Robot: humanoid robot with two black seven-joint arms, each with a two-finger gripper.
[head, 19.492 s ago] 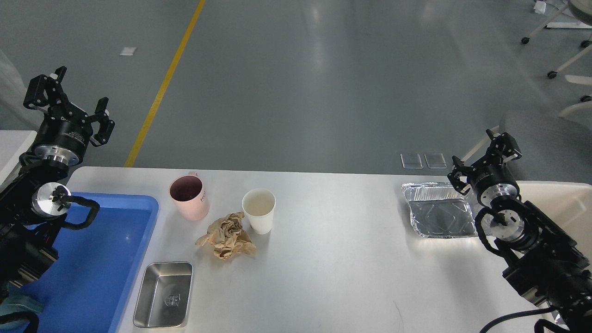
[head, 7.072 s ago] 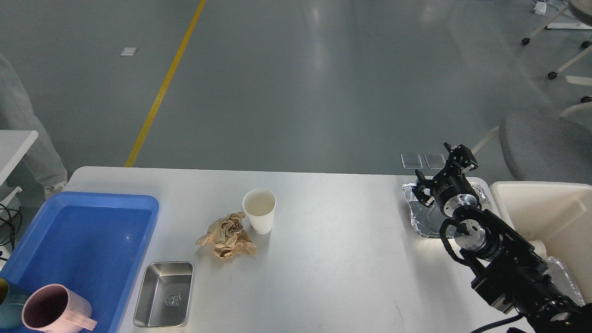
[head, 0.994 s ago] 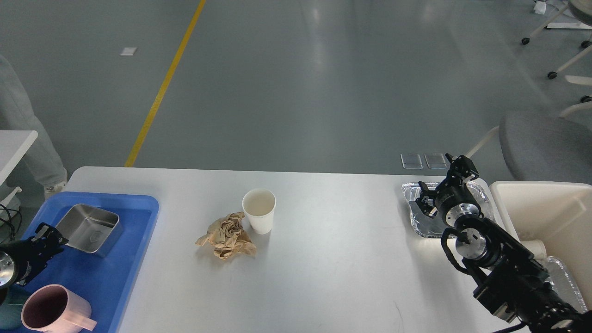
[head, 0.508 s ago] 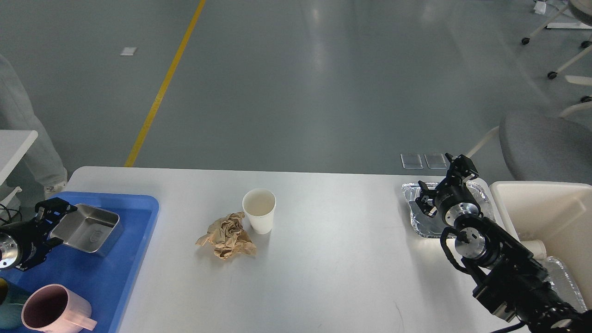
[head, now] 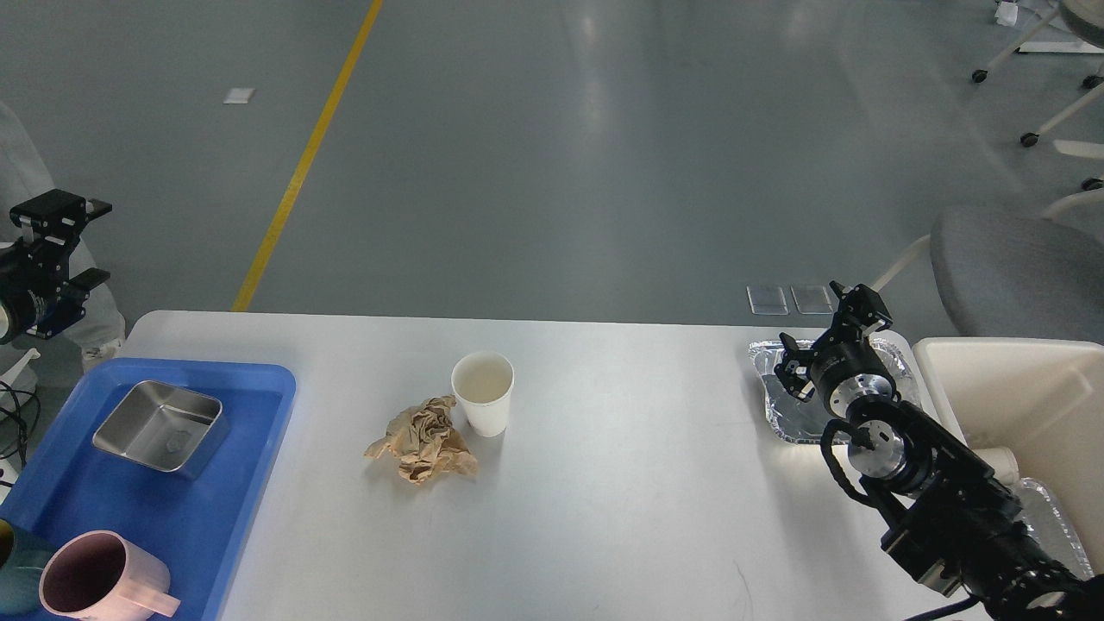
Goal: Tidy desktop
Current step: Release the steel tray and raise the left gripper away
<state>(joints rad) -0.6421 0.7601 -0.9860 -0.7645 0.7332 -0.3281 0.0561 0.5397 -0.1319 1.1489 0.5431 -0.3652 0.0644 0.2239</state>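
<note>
The white desktop (head: 621, 483) holds a white paper cup (head: 483, 392) and a crumpled brown paper (head: 423, 442) near its middle, and a foil tray (head: 780, 392) at the far right. My left gripper (head: 62, 237) is open and empty, raised at the far left above the blue tray (head: 198, 517). That tray holds a steel dish (head: 160, 426) and a pink mug (head: 103, 580). My right gripper (head: 830, 338) is open over the foil tray, holding nothing.
A cream bin (head: 1035, 405) stands at the right edge with a cup and foil inside. A grey chair (head: 1009, 276) is behind it. A person's leg shows at the far left edge. A faint scratch (head: 740, 576) marks the near tabletop.
</note>
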